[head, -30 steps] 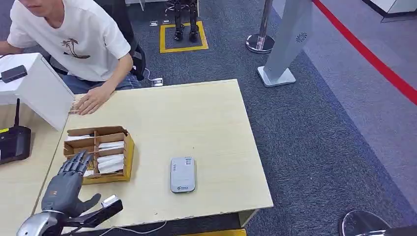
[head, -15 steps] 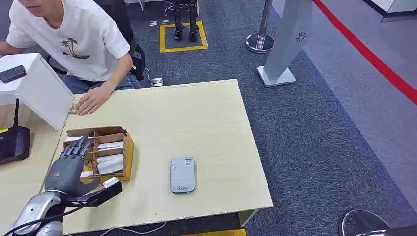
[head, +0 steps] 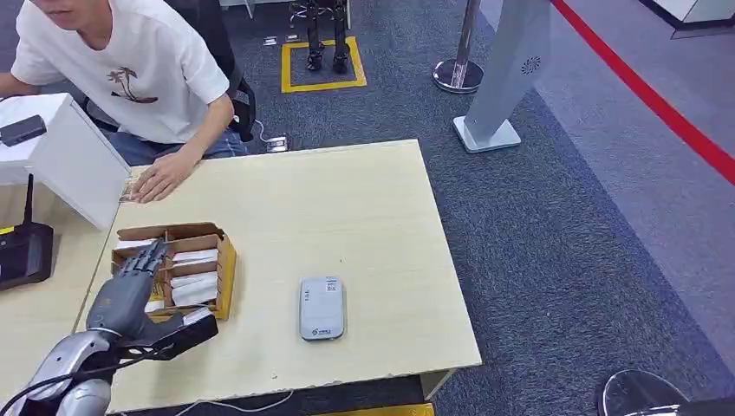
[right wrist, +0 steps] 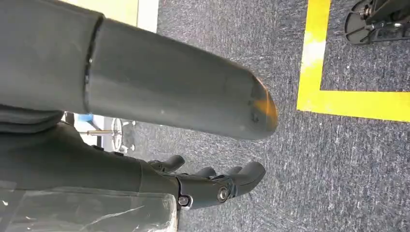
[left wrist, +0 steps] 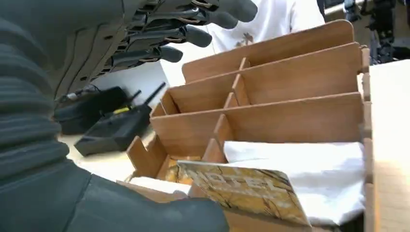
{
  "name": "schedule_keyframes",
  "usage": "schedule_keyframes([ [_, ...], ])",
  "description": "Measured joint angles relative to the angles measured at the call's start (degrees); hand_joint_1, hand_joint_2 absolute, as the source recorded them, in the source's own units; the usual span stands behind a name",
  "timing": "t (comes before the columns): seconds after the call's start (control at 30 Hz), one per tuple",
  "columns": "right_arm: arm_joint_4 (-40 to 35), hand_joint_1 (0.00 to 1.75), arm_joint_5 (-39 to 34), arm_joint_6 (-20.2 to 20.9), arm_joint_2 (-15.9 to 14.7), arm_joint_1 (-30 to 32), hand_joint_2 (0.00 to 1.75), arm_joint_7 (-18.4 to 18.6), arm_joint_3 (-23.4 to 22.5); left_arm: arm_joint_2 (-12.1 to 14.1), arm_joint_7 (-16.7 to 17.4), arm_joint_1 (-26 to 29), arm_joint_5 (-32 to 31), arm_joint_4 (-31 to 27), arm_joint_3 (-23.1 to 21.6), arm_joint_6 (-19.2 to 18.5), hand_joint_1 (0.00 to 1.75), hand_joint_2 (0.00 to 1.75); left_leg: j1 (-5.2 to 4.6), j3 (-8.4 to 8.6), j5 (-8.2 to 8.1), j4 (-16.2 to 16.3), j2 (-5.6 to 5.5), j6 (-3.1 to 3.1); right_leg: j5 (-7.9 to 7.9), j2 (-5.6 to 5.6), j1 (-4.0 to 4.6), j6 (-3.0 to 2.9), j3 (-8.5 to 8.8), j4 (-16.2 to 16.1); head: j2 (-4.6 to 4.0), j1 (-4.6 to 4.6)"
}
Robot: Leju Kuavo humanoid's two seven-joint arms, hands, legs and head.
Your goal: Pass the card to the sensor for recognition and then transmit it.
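A brown divided cardboard box (head: 224, 260) stands on the left of the wooden table (head: 364, 208). It holds white cards (head: 196, 282), and the left wrist view shows a gold patterned card (left wrist: 246, 186) lying in the compartment closest to my hand, beside white cards (left wrist: 319, 169). My left hand (head: 128, 290) hovers over the box's near left corner with fingers (left wrist: 193, 34) spread above the dividers, holding nothing. The grey card sensor (head: 321, 308) lies flat to the right of the box. My right hand (right wrist: 145, 179) hangs over the carpet with loosely bent fingers and nothing in it.
A person in a white shirt sits at the far left, one hand (head: 160, 180) flat on the table. A white box (head: 65, 156) and a black device (head: 22, 256) stand left of the card box. The table's near edge is just below my hand.
My left hand has edged slightly further in over the card box. The sensor, the box and the person's hand stay where they were.
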Motion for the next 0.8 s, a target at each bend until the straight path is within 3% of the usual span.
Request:
schedule_keyframes([
  [0.43, 0.0, 0.0, 0.22, -0.2, 0.0, 0.0, 1.75, 0.0, 0.0, 2.32, 0.22, 0.07, 5.62, -0.02, -0.66, -1.97, 0.0, 1.75, 0.01, 0.0, 0.0, 0.0, 0.0, 0.0, 0.0, 0.0, 0.0, 0.0, 0.01, 0.0, 0.0, -0.02],
  [0.8, 0.0, 0.0, 0.52, -0.26, 0.0, 0.0, 1.75, 0.06, 0.0, 4.11, 0.81, 0.23, 6.36, -0.44, -0.76, -2.54, 0.0, 1.75, 0.01, 0.0, 0.0, 0.0, 0.0, 0.0, 0.0, 0.0, 0.01, 0.0, 0.01, 0.0, 0.0, 0.0],
])
